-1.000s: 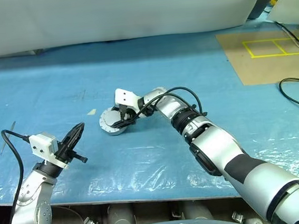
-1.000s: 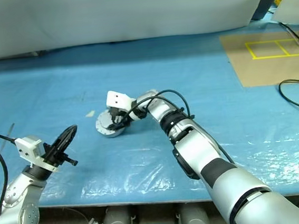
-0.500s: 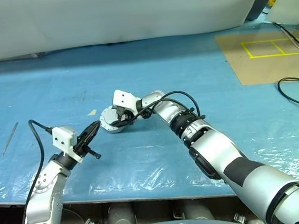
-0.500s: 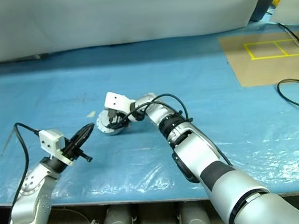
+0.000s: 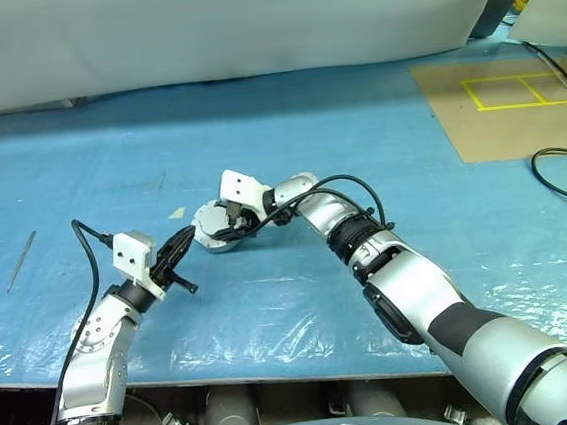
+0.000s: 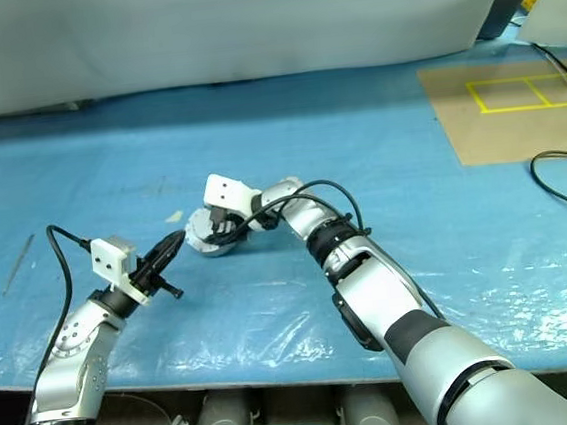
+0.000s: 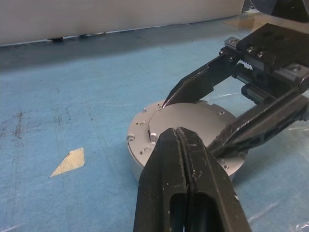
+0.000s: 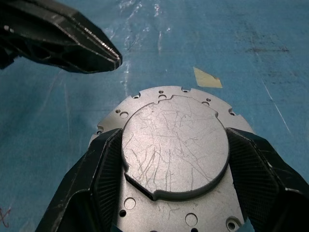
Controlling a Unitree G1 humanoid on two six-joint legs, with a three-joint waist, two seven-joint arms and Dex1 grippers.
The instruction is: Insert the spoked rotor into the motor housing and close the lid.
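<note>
Nearest, left gripper (image 5: 180, 251) with fingers (image 7: 186, 159) pressed shut on nothing, forearm reaching level toward the disc, tips just short of its near edge. Beyond, motor housing (image 8: 174, 150) flat on the blue plastic-covered table (image 5: 378, 153), smooth scratched silver face up, no writing legible. Right gripper (image 5: 226, 221) bent in from the right side, angled down, its two fingers (image 8: 104, 169) clamped on opposite edges of the raised round face. Scrap of tape (image 8: 207, 77) just beyond the disc.
</note>
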